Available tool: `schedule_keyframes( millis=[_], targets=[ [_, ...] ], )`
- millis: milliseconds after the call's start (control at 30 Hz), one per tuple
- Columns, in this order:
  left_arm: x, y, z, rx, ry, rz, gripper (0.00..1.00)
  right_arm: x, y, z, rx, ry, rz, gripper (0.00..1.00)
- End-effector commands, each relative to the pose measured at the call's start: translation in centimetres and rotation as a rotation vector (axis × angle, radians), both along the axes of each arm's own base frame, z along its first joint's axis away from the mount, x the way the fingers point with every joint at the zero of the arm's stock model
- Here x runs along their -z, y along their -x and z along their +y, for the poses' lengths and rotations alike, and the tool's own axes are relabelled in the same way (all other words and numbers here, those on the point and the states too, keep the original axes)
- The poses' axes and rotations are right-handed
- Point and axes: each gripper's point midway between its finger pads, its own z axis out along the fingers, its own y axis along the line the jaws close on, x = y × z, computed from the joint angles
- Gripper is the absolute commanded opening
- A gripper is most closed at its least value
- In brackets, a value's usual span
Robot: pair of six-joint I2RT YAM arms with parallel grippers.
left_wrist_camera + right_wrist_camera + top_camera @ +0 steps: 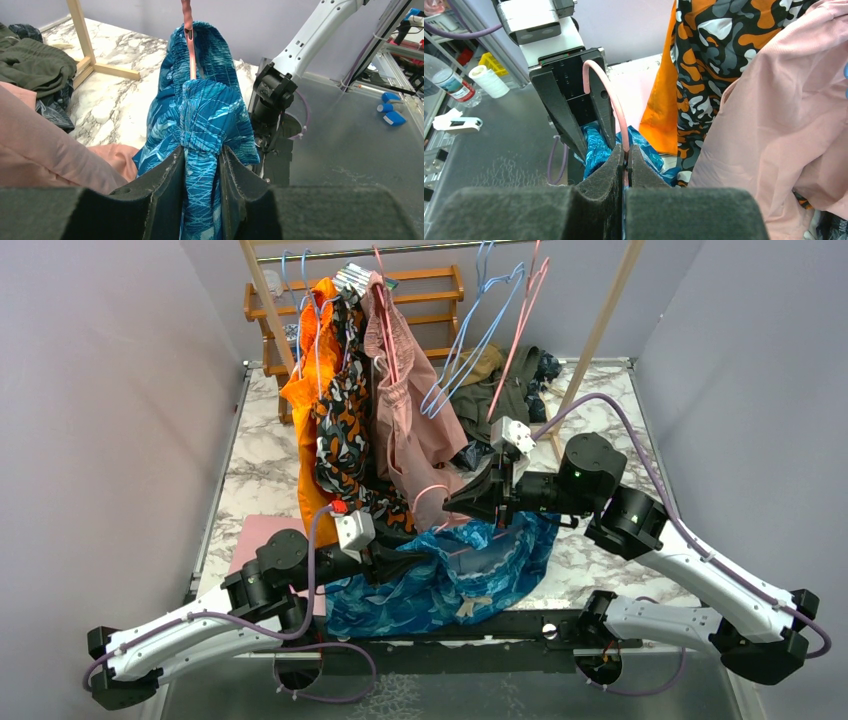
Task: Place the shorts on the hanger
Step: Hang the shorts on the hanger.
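The teal leaf-print shorts [450, 580] lie bunched at the table's front edge between the two arms. My left gripper [395, 560] holds a gathered fold of the shorts [205, 115] between its jaws [201, 149], with fabric pressed against both pads. The thin pink hanger [190, 50] rises out of the waistband fold. My right gripper [455, 502] is shut [626, 149] on the hanger's wire [611, 100] just below the curved hook, directly above the shorts [596, 145]. The hanger's lower frame is partly hidden inside the fabric.
Orange-black patterned shorts [335, 430] and dusty-pink shorts [410, 430] hang from the wooden rack right behind the grippers. Light blue hangers [470, 340] and spare pink ones [525, 320] hang further right. Dark green clothes [510, 390] are piled at the back. A pink mat [255, 535] lies front left.
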Motion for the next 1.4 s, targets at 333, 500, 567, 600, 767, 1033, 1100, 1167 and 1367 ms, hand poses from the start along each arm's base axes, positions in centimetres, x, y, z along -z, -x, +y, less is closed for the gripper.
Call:
schedule_keyframes(
  millis=[333,500,567,600,767,1033,1100,1167,1367],
  targets=[
    [-3.8,-0.5,2.3,-0.083,0.076,-0.04,0.29,-0.6,-1.1,-1.8,0.122,-0.016,-0.04,0.01],
    [-3.4,-0.8,2.8,-0.111,0.067,-0.028,0.29,-0.8,-1.0,-2.0,0.127,-0.023,-0.04,0.01],
    [-3.3,-1.0,3.1,-0.122,0.059,-0.024,0.26,-0.9,-1.0,-2.1,0.129,-0.025,-0.042,0.01],
    [-3.1,-1.0,3.2,-0.128,0.052,-0.02,0.22,-1.0,-0.9,-2.2,0.131,-0.026,-0.043,0.01],
    [-3.1,-1.1,3.6,-0.142,0.047,-0.015,0.1,-1.1,-0.9,-2.7,0.144,-0.028,-0.047,0.01],
    [-3.6,-0.1,3.7,-0.09,0.019,-0.014,0.44,-0.9,-0.7,-3.2,0.156,-0.027,-0.041,0.01],
    [-3.5,0.1,3.5,-0.075,0.004,-0.013,0.44,-0.9,-0.7,-3.2,0.155,-0.026,-0.039,0.01],
    [-3.5,0.2,3.1,-0.062,-0.006,-0.012,0.45,-0.7,-0.7,-3.2,0.153,-0.024,-0.035,0.01],
    [-3.6,0.5,1.2,0.004,-0.028,-0.025,0.46,-0.6,-0.6,-3.0,0.146,-0.03,-0.028,0.01]
  ],
)
